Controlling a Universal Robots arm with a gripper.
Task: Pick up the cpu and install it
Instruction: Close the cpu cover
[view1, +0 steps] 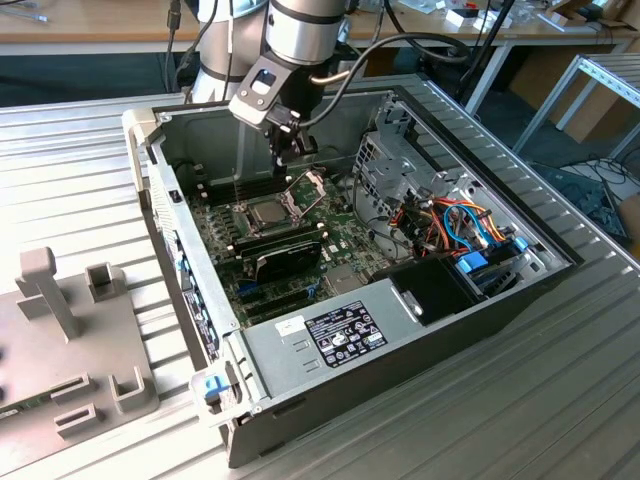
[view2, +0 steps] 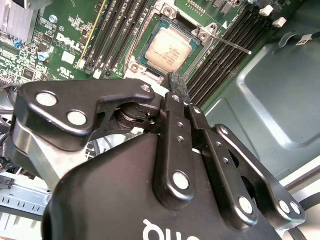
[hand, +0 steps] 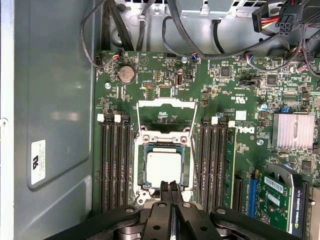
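The cpu (hand: 167, 169) lies flat in the motherboard socket, its silver-grey top showing (view2: 171, 46). The socket's hinged metal frame (hand: 167, 107) stands swung open behind it, and the thin lever (view2: 231, 44) sticks out beside it. My gripper (hand: 169, 186) hangs just above the socket's edge, clear of the chip, its two black fingers pressed together with nothing between them (view2: 175, 82). In the exterior view the gripper (view1: 285, 152) is inside the open computer case, above the cpu (view1: 268, 212).
Black memory slots (hand: 115, 165) flank the socket on both sides. A card (view1: 285, 262) lies in front of the socket, with a drive cage and coloured cables (view1: 455, 225) at the exterior view's right. The case walls (view1: 150, 190) enclose the board. A grey fixture (view1: 60, 330) stands outside at the left.
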